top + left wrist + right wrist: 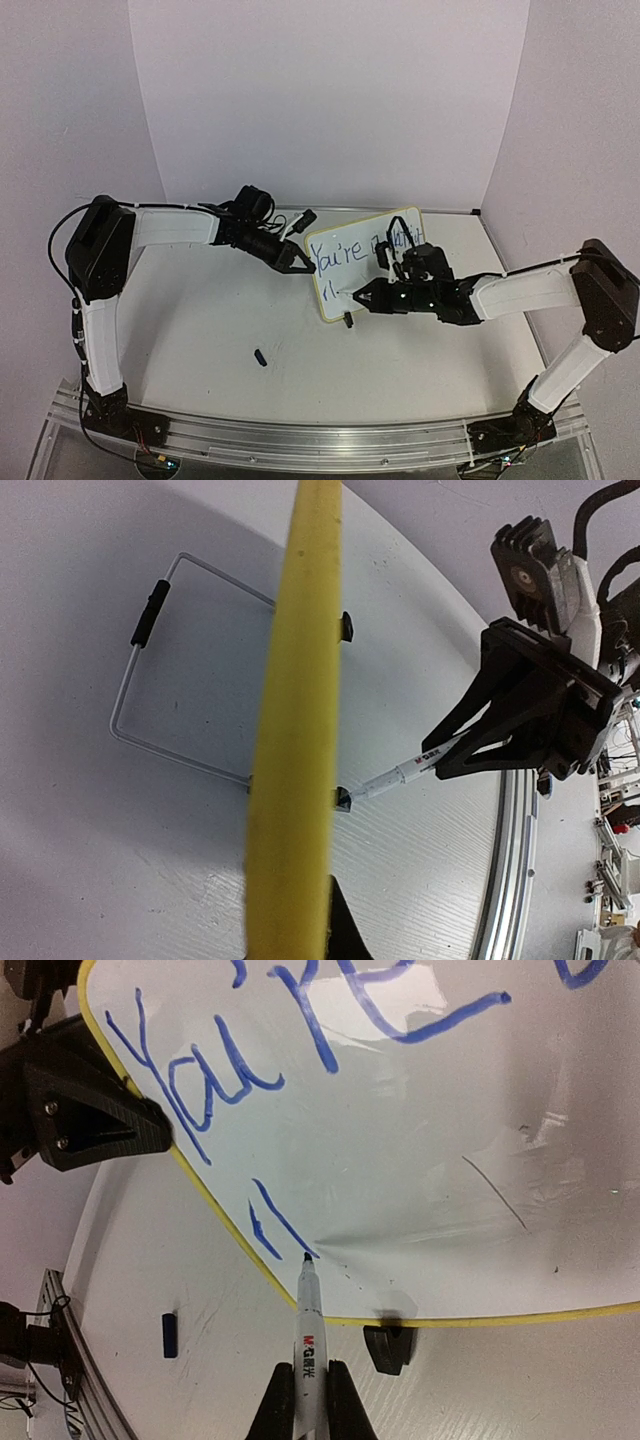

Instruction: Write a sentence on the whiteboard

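The right gripper (306,1415) is clenched on a marker (309,1335). The marker's long axis runs straight out ahead of the fingers, tip foremost.

The whiteboard (450,1130) stands propped on the table (200,320) directly ahead of this gripper, with its written face towards it. The board's long axis lies across the gripper's line of reach, from left to right as the gripper's own camera sees it.

The marker tip meets, or all but meets, the board near its lower left corner, just inside the yellow rim. It sits at the end of the short strokes that open the second line of the sentence (305,1020). The first line lies above the tip and runs off to the right.

The next strokes therefore appear to call for travel to the right along the board's long axis, with the tip held on the face.

The left gripper (293,257) is clamped on the board's left edge and steadies it. The right gripper is the nearer to the writing area.

A blue cap (170,1335) lies on the table below and left of the tip, apart from the board.
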Motion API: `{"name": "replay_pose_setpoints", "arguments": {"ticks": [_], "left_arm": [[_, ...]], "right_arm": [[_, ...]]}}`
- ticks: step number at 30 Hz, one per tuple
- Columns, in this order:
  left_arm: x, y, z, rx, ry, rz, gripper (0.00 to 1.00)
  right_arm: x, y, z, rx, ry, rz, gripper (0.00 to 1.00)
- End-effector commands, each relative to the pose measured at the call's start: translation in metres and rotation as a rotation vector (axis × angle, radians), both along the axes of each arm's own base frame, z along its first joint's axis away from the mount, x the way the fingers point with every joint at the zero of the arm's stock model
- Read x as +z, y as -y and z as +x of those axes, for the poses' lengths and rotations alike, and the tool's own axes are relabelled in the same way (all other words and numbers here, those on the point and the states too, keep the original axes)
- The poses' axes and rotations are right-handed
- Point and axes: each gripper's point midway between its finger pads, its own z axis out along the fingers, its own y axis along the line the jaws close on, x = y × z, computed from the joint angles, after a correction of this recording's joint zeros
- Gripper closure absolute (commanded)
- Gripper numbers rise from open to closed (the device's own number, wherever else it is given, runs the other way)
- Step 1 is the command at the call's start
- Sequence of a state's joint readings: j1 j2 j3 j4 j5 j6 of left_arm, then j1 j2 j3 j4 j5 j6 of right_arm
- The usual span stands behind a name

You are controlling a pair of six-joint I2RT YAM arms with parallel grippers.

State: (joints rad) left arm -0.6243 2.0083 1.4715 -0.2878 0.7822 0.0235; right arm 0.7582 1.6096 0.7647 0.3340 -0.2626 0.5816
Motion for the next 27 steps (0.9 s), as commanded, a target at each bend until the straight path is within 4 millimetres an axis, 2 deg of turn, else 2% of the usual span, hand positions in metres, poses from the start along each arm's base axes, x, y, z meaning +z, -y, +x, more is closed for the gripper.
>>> {"name": "replay_pose_setpoints", "arguments": {"ticks": [1,27], "left_arm": [[-0.011,0.006,-0.023,-0.044,-0.031,0.059,1.00],[-0.014,0.006,-0.024,-0.047,-0.031,0.065,1.00]], "right_arm": [[0.036,-0.002,0.006,-0.018,0.071,0.065,1.00],[0.029,-0.008,0.029,-0.018,0.070,0.067,1.00]]}}
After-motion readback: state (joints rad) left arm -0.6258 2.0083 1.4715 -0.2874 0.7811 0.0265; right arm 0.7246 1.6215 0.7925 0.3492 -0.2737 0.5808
